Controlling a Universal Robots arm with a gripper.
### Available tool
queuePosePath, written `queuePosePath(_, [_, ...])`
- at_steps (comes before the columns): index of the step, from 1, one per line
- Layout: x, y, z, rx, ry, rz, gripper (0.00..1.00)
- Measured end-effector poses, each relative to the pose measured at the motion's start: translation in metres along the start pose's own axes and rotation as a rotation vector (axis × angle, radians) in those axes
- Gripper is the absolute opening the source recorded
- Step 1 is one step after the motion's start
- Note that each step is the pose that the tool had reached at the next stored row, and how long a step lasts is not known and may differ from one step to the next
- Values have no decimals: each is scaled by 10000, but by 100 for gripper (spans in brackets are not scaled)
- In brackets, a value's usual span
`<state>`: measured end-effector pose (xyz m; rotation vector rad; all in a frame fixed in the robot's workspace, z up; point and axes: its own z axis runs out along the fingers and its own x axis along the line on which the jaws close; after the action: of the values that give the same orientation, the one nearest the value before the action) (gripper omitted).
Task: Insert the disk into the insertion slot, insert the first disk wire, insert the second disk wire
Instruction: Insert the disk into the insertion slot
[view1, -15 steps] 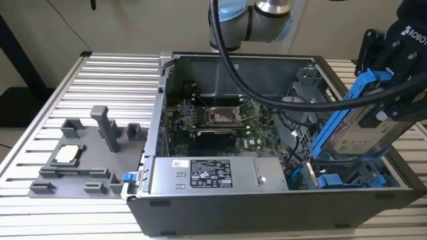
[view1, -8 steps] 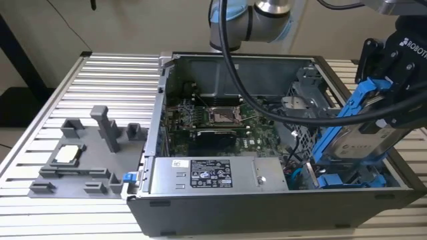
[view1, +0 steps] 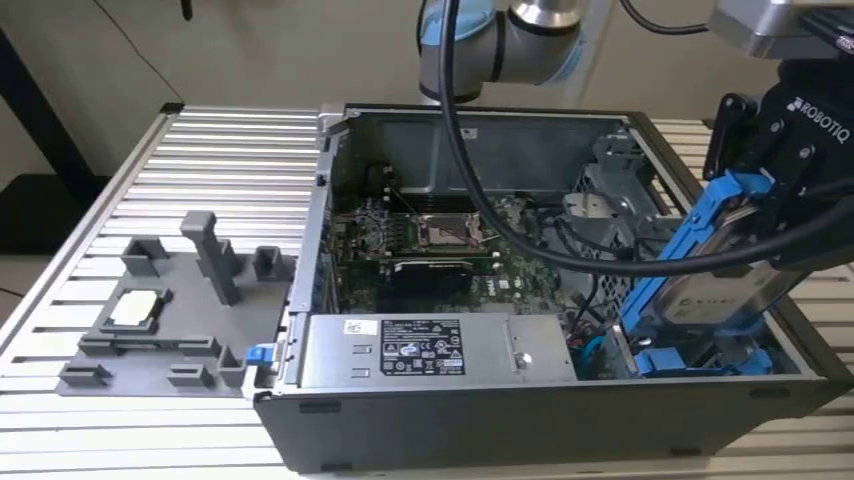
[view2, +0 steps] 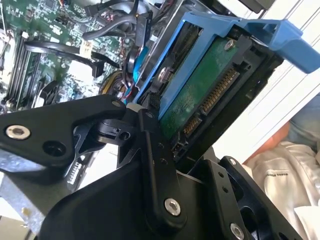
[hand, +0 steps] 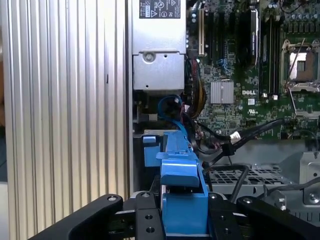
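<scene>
Blue-framed disk (view1: 721, 290) is leaning tilted at the exterior view's right, lower end dipping into the open computer case (view1: 534, 420). End effector (view1: 771, 215) is gripping its upper end tight. Exterior view is giving the labelled face; second wrist view is giving its green circuit board (view2: 200, 95).

An open computer case (view1: 534, 425) is stood on the ribbed metal bench (view1: 200, 140), toward its edge on the exterior view's right; inside, a green circuit board (view1: 400, 225) with a square processor socket (view1: 451, 232) is seen, and a silver power supply (view1: 414, 350) is set along the case's near wall. Near the bench's opposite edge, just beside the case, a grey plastic tray (view1: 180, 320) is laid flat, with an upright post (view1: 214, 250) raised from it and a small pale square chip (view1: 138, 308) rested on it.
</scene>
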<state>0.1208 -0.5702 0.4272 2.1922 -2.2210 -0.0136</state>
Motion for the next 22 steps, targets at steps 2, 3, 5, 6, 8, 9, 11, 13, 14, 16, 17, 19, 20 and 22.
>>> queuePosePath(2, [0, -11, 21, 0, -1, -5, 33])
queuePosePath(3, [0, -19, 32, 0, 1, -9, 33])
queuePosePath(5, [-1, -37, 56, 0, 0, -16, 33])
queuePosePath(6, [-1, -45, 66, 0, 1, -19, 33])
queuePosePath(8, [-1, -56, 89, 0, 0, -26, 33])
queuePosePath(9, [-2, -61, 99, 0, 1, -27, 33])
queuePosePath(11, [-2, -72, 116, 0, 1, -30, 33])
queuePosePath(13, [-2, -79, 133, 0, 1, -33, 33])
queuePosePath(14, [-2, -79, 144, 0, 1, -33, 33])
queuePosePath(16, [-2, -80, 165, 0, 1, -33, 33])
queuePosePath(17, [-3, -81, 176, 0, 1, -34, 33])
queuePosePath(19, [-3, -82, 203, 2, 0, -35, 33])
queuePosePath(20, [-3, -82, 221, 1, -1, -35, 33])
queuePosePath(22, [-3, -83, 257, 2, 1, -35, 33])
